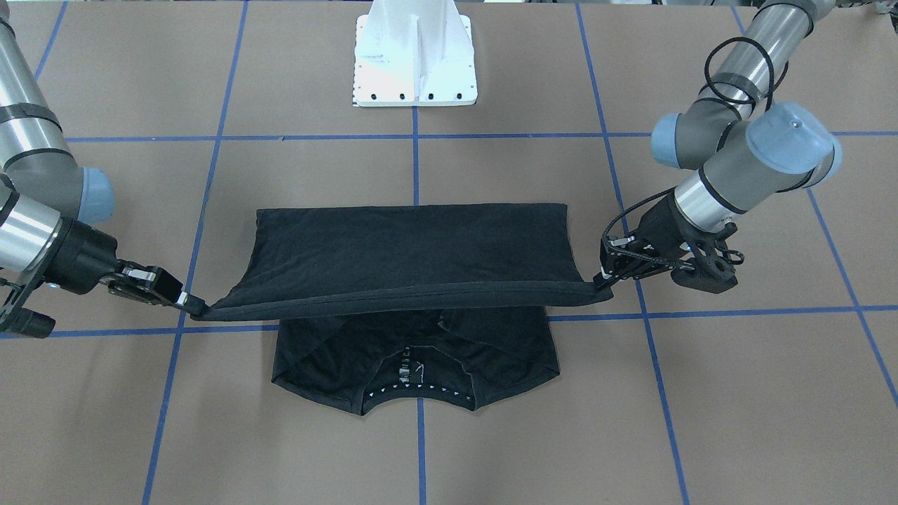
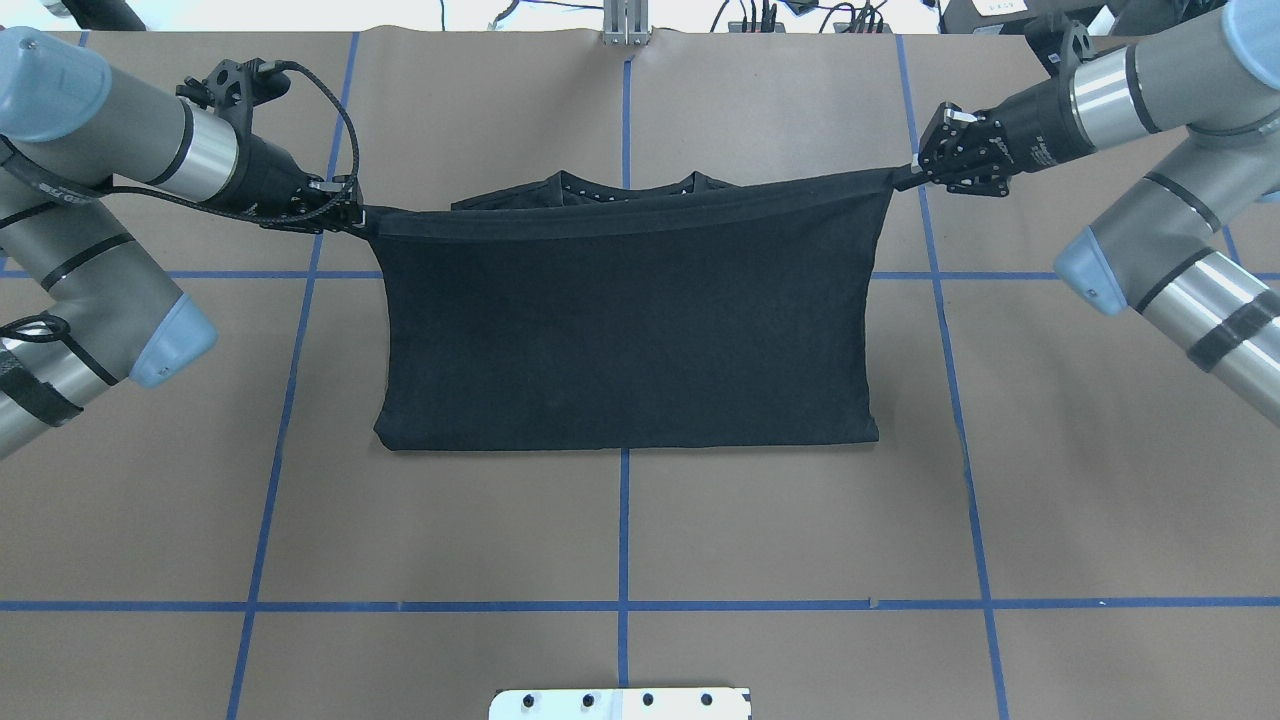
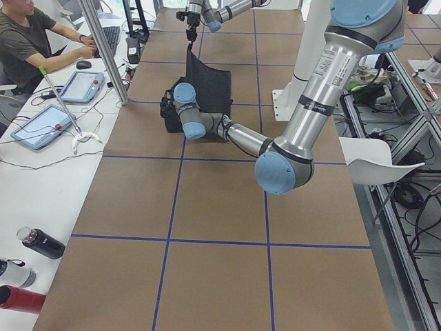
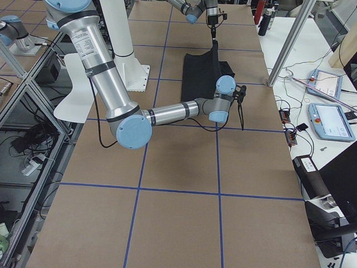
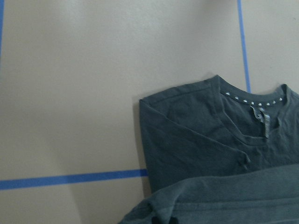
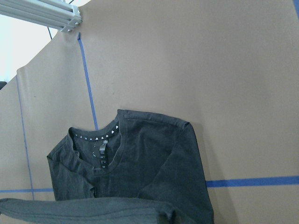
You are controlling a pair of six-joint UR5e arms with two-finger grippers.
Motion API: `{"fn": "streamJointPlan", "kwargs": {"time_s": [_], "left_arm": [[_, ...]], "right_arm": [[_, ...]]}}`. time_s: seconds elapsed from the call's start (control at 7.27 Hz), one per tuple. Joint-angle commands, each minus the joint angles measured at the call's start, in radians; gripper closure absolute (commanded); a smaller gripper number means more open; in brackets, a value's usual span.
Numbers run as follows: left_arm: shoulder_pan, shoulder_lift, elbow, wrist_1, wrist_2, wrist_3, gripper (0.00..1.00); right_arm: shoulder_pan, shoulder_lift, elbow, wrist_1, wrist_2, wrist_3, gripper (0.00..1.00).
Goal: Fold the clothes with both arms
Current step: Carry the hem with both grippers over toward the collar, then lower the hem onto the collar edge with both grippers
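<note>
Collar (image 2: 600, 189) half hidden behind raised T-shirt (image 2: 625, 340) hem.

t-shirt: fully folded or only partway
Partway: left gripper and right gripper hold the T-shirt hem lifted above its collar end on the table.

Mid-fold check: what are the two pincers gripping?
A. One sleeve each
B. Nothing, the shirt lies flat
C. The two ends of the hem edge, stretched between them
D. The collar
C: the left pincer and the right pincer each clamp one end of the T-shirt hem, which runs taut and lifted between them, while the collar lies on the table.
</note>
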Motion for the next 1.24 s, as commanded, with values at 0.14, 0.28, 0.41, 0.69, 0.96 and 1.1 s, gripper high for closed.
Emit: {"fn": "streamJointPlan", "kwargs": {"time_s": [0.14, 0.28, 0.41, 0.69, 0.96, 1.1], "left_arm": [[0.003, -0.066, 0.097, -0.008, 0.071, -0.003, 1.0], [0.003, -0.095, 0.14, -0.01, 0.08, -0.003, 1.0], [0.003, -0.103, 0.146, -0.014, 0.091, -0.004, 1.0], [0.005, -0.122, 0.147, -0.014, 0.093, -0.059, 1.0], [0.023, -0.123, 0.16, -0.014, 0.138, -0.069, 1.0], [0.034, -0.123, 0.176, -0.014, 0.177, -0.069, 1.0]], "right_arm": [[-0.009, 0.062, -0.073, -0.05, -0.089, -0.006, 1.0], [-0.015, 0.08, -0.099, -0.058, -0.114, -0.006, 1.0], [-0.027, 0.085, -0.104, -0.06, -0.143, -0.006, 1.0], [-0.064, 0.102, -0.104, -0.061, -0.18, -0.003, 1.0], [-0.07, 0.1, -0.106, -0.061, -0.188, -0.003, 1.0], [-0.07, 0.097, -0.107, -0.06, -0.189, -0.003, 1.0]]}}
